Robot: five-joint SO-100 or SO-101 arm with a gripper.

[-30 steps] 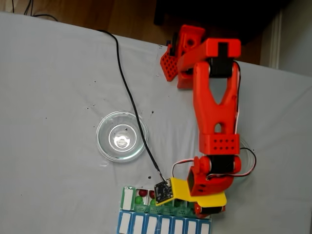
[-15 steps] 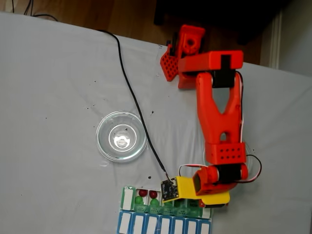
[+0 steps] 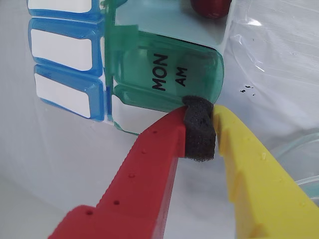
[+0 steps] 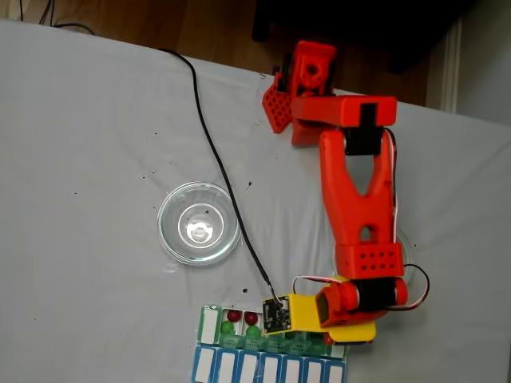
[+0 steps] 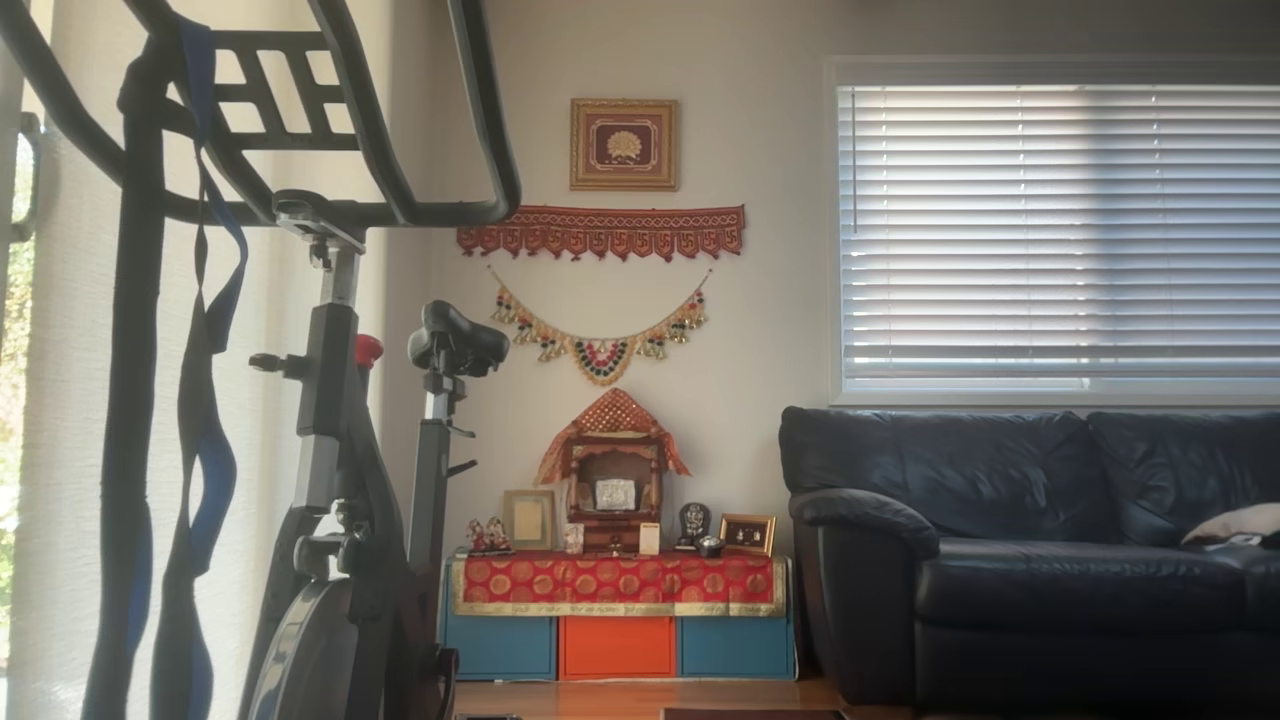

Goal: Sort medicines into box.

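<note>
The box (image 4: 263, 341) lies at the near table edge in the fixed view, a white row with green lids. Two dark red medicines (image 4: 234, 316) and two green ones (image 4: 228, 327) sit in its open left compartments. My gripper (image 4: 335, 341) is low over the box's right end. In the wrist view the gripper (image 3: 200, 112) is shut, its red and yellow fingers pressed on a black foam pad (image 3: 199, 134). The pad touches the edge of the raised green lid marked MON AM (image 3: 164, 74). A dark red medicine (image 3: 209, 6) shows beyond that lid.
A blue-and-white organiser row (image 4: 267, 369) lies tight against the box. One round glass dish (image 4: 199, 223) stands left of the arm, and another (image 4: 409, 243) is partly under it. A black cable (image 4: 215, 159) runs across the white cloth to the wrist camera.
The arm has stretched further out and the gripper has shifted a little to the right along the box's right end. The medicines and dishes have not moved.
</note>
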